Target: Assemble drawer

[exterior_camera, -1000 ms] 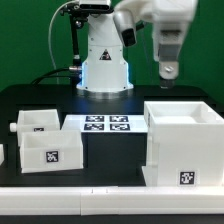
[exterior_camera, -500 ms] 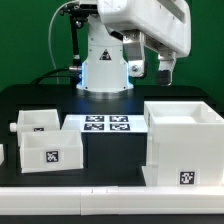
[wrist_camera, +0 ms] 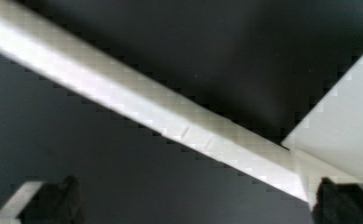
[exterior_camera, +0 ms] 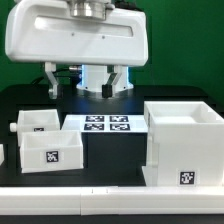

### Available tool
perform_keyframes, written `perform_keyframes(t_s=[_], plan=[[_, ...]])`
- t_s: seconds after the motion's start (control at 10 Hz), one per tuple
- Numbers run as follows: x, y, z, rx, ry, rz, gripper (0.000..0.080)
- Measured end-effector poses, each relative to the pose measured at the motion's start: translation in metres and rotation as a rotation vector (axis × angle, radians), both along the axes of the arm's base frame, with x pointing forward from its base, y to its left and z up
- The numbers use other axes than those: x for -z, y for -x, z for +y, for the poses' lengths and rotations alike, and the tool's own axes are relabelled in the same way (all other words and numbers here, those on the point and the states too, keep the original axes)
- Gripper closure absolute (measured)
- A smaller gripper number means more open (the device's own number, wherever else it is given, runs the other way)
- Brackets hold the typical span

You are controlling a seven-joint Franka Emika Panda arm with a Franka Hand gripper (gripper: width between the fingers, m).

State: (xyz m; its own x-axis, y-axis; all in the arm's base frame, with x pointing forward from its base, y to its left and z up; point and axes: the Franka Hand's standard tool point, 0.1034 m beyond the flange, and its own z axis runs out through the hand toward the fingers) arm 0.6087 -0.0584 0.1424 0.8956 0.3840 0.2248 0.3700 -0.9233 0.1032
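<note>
Two white knobbed plastic trays point(exterior_camera: 50, 152) lie below our gripper point(exterior_camera: 85, 90), toward the exterior view's left; the big white boxy casing point(exterior_camera: 185, 140) lies toward its right. With fingers apart and empty, we judge this the reaching step. Next, we descend squarely over one part.

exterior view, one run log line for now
gripper open, empty | casing on exterior view's right | trays on exterior view's left | marker board between them
</note>
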Motion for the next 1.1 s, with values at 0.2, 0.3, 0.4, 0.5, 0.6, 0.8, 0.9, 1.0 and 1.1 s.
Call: perform_keyframes(t_s=[0.2, 0.3, 0.4, 0.5, 0.6, 0.8, 0.9, 1.0, 1.1], plan=[[0.0, 0.0, 0.001, 0.127, -0.034, -0.001, 0.015], [0.003, 0.003, -0.005, 0.148, -0.041, -0.011, 0.015], [0.016, 0.024, -0.023, 0.197, -0.049, -0.017, 0.015], [0.033, 0.053, -0.048, 0.183, -0.018, -0.044, 0.015], [0.05, 0.078, -0.06, 0.192, 0.001, -0.043, 0.015], [0.078, 0.096, -0.05, 0.227, -0.005, -0.03, 0.015], [0.077, 0.095, -0.05, 0.223, -0.004, -0.032, 0.015], [0.078, 0.096, -0.05, 0.224, -0.004, -0.031, 0.015], [0.079, 0.096, -0.046, 0.222, -0.011, -0.022, 0.015]])
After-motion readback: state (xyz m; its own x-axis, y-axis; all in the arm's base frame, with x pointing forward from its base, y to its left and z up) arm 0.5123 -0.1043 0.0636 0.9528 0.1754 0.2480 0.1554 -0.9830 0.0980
